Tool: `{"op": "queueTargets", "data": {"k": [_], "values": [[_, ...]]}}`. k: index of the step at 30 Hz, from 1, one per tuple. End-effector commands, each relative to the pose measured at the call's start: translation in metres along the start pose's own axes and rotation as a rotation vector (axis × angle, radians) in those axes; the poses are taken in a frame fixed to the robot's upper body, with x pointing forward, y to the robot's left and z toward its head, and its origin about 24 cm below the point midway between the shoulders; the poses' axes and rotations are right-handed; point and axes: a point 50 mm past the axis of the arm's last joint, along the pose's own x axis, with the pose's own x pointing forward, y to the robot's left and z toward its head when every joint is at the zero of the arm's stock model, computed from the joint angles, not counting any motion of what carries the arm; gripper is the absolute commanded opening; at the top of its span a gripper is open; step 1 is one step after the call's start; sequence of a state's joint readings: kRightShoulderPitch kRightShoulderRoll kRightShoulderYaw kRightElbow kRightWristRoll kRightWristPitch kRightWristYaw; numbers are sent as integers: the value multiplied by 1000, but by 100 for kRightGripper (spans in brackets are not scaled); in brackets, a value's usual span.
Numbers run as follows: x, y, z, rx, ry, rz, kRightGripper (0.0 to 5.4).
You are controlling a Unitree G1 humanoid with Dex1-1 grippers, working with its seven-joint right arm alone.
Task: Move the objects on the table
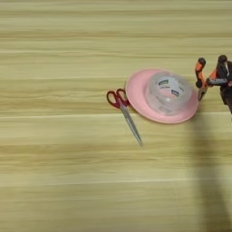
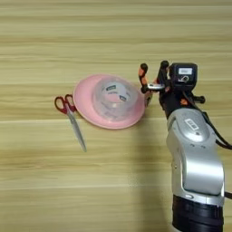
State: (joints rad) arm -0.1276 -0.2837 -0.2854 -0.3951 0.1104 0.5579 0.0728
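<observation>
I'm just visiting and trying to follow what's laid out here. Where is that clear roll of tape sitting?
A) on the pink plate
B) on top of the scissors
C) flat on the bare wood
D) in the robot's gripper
A: the clear tape roll rests on the pink plate, with the scissors lying beside the plate's left edge on the table.

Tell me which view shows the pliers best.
The right eye view: the pliers stand whole beside the plate, with the pincer and silver forearm at them. The left eye view has the pliers near its right edge, with most of the arm out of the picture.
</observation>
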Motion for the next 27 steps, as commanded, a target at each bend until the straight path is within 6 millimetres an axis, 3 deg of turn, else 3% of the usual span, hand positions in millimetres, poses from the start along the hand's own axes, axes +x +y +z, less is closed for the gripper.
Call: {"op": "queueTargets", "data": {"k": [1,12,18,27], "values": [[8,-5,45,-42,-198,-7,75],[11,-5,60,-53,-248,-1,75],[15,-2,78,-67,-309,15,75],[21,23,97,-46,-375,102,74]]}}
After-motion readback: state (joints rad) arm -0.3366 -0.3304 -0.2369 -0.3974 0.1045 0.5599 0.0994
